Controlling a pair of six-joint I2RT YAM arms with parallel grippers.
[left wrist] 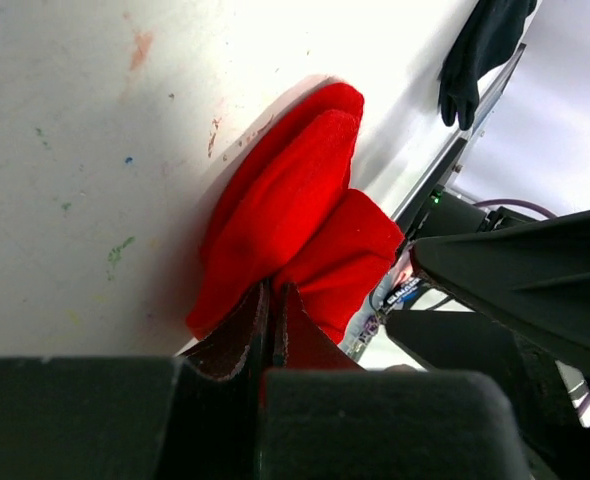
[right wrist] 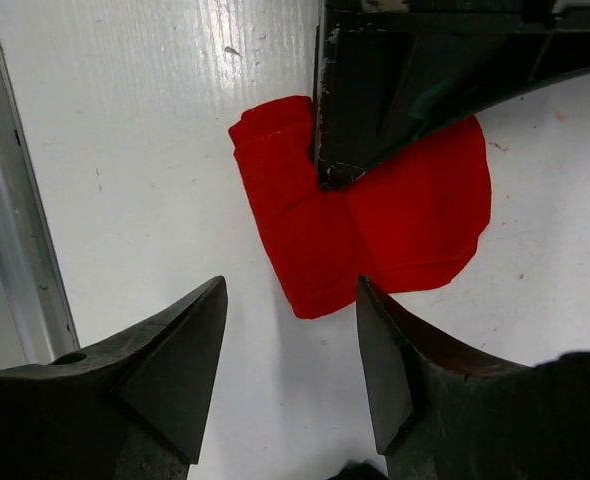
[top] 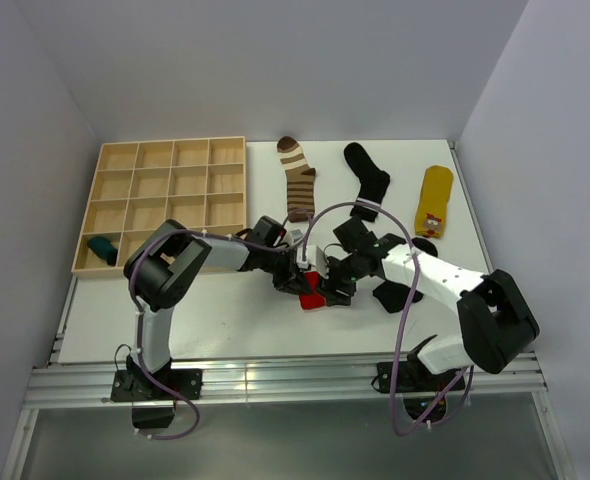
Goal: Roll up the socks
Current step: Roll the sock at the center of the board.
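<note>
A red sock [top: 311, 298] lies partly folded on the white table between both grippers. My left gripper [top: 301, 277] is shut on it; in the left wrist view the closed fingertips [left wrist: 273, 318] pinch the sock's near edge [left wrist: 285, 215]. My right gripper [right wrist: 290, 350] is open and empty, just short of the sock's folded end [right wrist: 305, 230], with the left gripper's fingers [right wrist: 375, 90] pressing on the sock beyond. A brown-cream striped sock [top: 297, 178], a black sock with white bands [top: 367, 178] and a yellow sock [top: 434, 200] lie flat at the back. A plain black sock [top: 393, 296] lies under the right arm.
A wooden compartment tray [top: 165, 160] stands at the back left, with a rolled dark teal sock [top: 102, 250] in its near-left compartment. The table's front metal rail [right wrist: 15, 200] runs close to the right gripper. White walls enclose the table on three sides.
</note>
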